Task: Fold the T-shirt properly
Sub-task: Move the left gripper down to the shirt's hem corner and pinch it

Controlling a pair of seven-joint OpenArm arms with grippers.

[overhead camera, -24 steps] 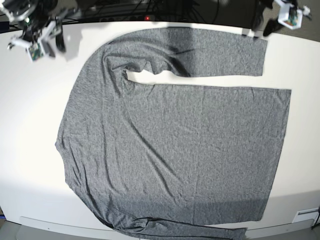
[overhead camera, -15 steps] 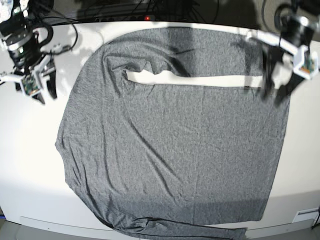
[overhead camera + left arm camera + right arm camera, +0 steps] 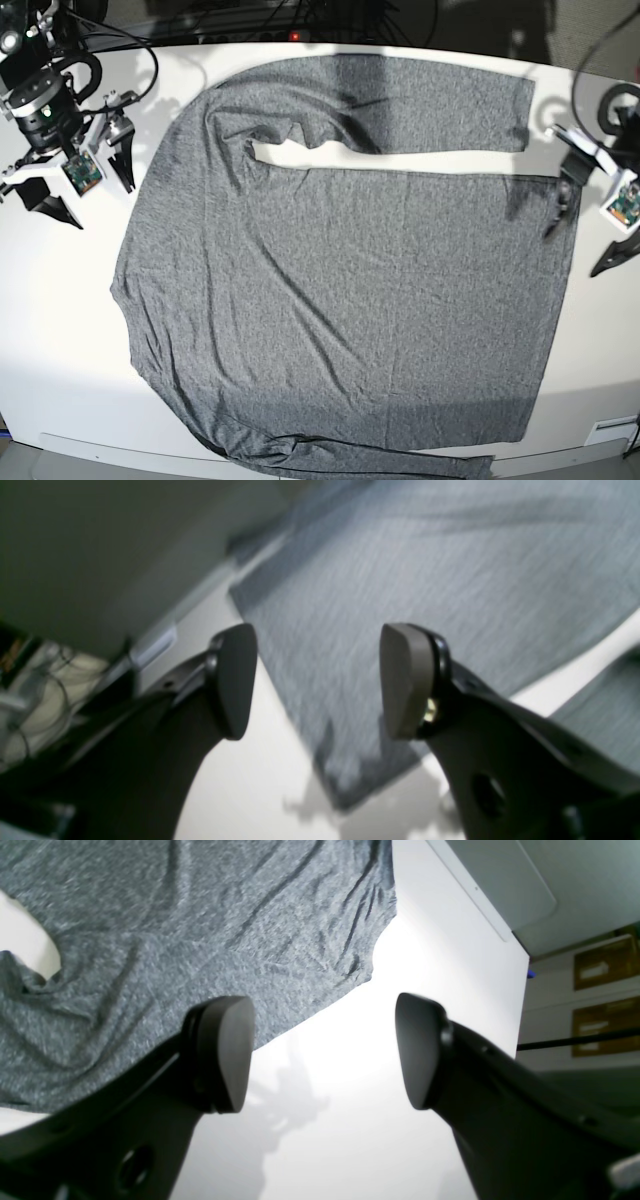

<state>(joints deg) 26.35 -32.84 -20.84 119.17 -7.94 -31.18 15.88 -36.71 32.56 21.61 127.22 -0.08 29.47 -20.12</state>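
Item: shirt (image 3: 350, 290), grey knit, long-sleeved. Lies flat on the table (image 3: 60, 330), spread sideways, covering most of the top. One sleeve (image 3: 400, 105) is folded along the far edge; the other trails off the near edge. No fold of the body made yet.

Item: left gripper (image 3: 580, 225). Jaws wide, holding nothing. Hangs at the shirt's hem edge. In the left wrist view the hem corner (image 3: 345, 790) sits just below and between the fingers (image 3: 407, 680), with cloth running away ahead of them and bare table to the one side. Whether a finger touches cloth cannot be told.

Item: right gripper (image 3: 85, 180). Jaws wide, holding nothing. Hangs over bare table beside the shoulder end, apart from the cloth. In the right wrist view the shirt edge (image 3: 320, 1005) lies ahead of and beside one finger (image 3: 225, 1055); the other finger has only table under it.

Step in hand, as judged: approach for a two-point grasp, hem corner and shoulder side.

Handling notes:
- Bring the right gripper in over the cloth edge before closing; it looks short of it.
- Lower each jaw so one finger slides under a single layer.
- Pinch near corners, not mid-edge, so the fold line stays straight.
- Lift both ends together; soft knit will likely sag and drag.
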